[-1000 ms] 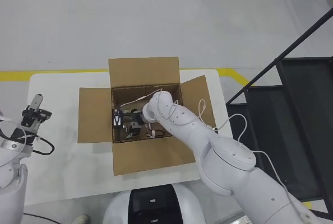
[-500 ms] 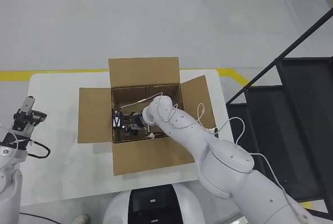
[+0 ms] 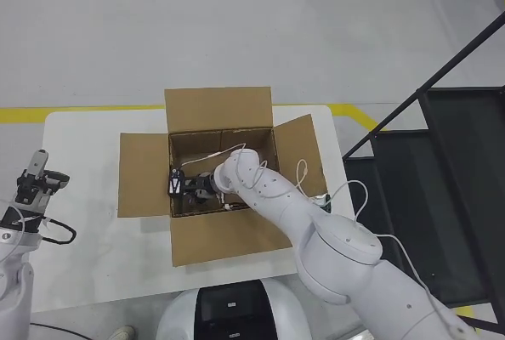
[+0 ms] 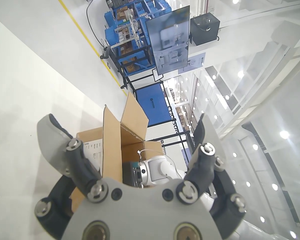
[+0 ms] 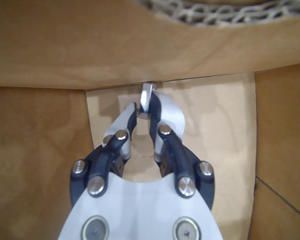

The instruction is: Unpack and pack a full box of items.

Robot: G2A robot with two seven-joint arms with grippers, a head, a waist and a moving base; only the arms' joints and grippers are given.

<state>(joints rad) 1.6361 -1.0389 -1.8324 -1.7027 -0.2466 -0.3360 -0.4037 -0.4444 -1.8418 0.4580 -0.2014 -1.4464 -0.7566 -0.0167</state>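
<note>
An open cardboard box (image 3: 220, 110) stands mid-table with all its flaps folded out. My right arm goes down into it, and the right gripper (image 3: 178, 183) sits low by the box's left inner wall. In the right wrist view the right gripper (image 5: 143, 107) is closing on a small flat pale item (image 5: 146, 95), just above the box floor (image 5: 215, 126) and close to the wall. My left gripper (image 3: 37, 163) hangs over the table's left edge, well away from the box. The left gripper (image 4: 128, 131) is open and holds nothing, with the box (image 4: 112, 136) beyond it.
White table (image 3: 91, 255) has bare room to the left of the box and in front of it. A dark metal stair frame (image 3: 439, 170) stands just off the table's right side. Loose white cables (image 3: 308, 170) trail along my right arm over the box's right flap.
My left arm has drawn back to the left, away from the box. The right gripper has shifted left inside the box, towards its left wall.
</note>
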